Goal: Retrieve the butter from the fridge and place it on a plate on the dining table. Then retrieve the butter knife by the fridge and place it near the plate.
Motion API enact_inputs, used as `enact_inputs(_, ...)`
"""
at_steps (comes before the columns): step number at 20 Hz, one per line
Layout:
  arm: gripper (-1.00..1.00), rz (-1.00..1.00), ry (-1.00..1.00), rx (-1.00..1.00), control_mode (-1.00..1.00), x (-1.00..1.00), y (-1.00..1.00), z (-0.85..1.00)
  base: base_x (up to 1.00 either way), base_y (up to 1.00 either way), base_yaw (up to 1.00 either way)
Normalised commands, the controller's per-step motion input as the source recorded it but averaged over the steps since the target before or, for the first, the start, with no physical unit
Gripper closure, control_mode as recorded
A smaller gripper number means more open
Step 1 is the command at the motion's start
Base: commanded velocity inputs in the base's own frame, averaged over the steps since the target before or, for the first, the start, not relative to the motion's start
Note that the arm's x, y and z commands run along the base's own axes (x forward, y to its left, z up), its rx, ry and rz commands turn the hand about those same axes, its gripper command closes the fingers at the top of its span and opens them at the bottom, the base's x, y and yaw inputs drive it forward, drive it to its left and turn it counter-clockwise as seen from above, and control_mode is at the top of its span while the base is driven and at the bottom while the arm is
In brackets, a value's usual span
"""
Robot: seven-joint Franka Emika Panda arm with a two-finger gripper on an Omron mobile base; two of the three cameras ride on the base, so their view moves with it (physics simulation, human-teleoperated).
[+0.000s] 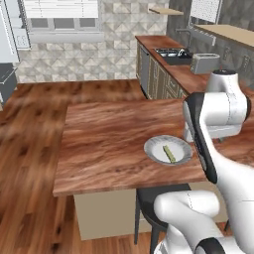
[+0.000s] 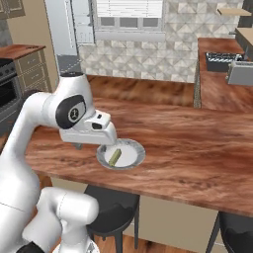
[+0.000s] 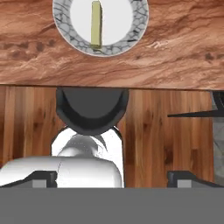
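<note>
Butter (image 1: 169, 153) is lying on the plate (image 1: 155, 151) on the dining table (image 1: 109, 144) — first half looks done. Gripper (image 3: 112, 179) is hanging empty, fingers spread wide, above the table edge — knife fetch is pending.

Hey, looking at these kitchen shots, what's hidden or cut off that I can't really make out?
- Round grey-white plate: far rim cut by the hand view's top edge.
- Black round stool: mostly behind the white arm, left base view.
- Silver toaster: cut by the right edge, right base view.
- Gripper: fingertips wide apart, only their tips visible.
</note>
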Motion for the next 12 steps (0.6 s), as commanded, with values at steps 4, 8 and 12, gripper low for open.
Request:
enact_inputs(4,-1.0,0.0,-0.09,0.0,-1.0,-0.78,0.38,0.58,0.0,0.0,0.0)
enact_inputs(8,-1.0,0.0,-0.2,0.0,-1.0,-0.88,0.3,0.32,0.0,0.0,0.0)
enact_inputs(12,-1.0,0.0,-0.26,0.0,-1.0,-0.64,0.15,0.03,0.0,0.0,0.0)
